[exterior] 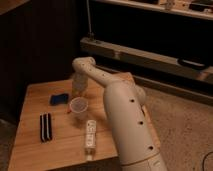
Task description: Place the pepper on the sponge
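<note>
The white arm [125,125] is reaching in from the lower right over the wooden tabletop [30,150], bending at an elbow high above the wood and dropping down to the pincer [79,89]. The pincer is hanging over the middle of the tabletop, just behind and above the translucent white cup [78,106], and its lower end is blending into the cup's rim from this angle. How wide the pincer is standing cannot be told, nor whether it is holding anything; nothing is showing in its grip.

The pepper [67,111] is showing only as a small reddish sliver lying on the wood just left of the cup's base. It is lying below and to the left of the pincer, apart from it, with the cup's left edge between them. It is too small to tell which way its tip is pointing.

The sponge [58,98] is lying flat as a blue block to the left of the cup, near the pepper but not touching it, the pepper sitting a little nearer the front edge. The pincer is hanging to the sponge's right, not over it.

Further left and forward, a black-and-white striped object [46,126] is lying flat, well apart from the pincer. In front of the cup, a white elongated object [90,136] is lying lengthwise beside the arm's thick lower section
</note>
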Controlling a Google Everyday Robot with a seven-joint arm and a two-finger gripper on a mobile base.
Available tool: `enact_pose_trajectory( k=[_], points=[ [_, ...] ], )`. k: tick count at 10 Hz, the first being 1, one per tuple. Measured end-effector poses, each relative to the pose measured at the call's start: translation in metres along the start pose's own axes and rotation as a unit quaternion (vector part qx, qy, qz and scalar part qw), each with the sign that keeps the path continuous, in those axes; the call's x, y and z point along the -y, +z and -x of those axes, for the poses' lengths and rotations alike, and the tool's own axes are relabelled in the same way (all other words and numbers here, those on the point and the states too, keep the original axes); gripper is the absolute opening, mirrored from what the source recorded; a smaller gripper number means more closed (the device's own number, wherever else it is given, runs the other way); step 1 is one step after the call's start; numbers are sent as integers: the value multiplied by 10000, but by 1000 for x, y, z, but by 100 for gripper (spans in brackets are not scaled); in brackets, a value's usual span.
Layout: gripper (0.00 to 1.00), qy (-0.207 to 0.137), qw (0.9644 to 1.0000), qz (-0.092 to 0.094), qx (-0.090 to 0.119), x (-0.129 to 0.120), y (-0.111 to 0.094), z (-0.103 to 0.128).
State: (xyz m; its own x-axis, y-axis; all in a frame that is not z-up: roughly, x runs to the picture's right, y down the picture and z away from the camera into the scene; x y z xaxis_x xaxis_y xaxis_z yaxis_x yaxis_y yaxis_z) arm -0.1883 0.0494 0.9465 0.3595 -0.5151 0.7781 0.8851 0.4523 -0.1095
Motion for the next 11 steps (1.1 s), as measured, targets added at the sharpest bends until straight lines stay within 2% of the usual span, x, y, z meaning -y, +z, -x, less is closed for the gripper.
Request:
enact_pose_trajectory(
  k=[11],
  points=[
    [46,-299,9994,144,-63,16,-5,7]
  ],
)
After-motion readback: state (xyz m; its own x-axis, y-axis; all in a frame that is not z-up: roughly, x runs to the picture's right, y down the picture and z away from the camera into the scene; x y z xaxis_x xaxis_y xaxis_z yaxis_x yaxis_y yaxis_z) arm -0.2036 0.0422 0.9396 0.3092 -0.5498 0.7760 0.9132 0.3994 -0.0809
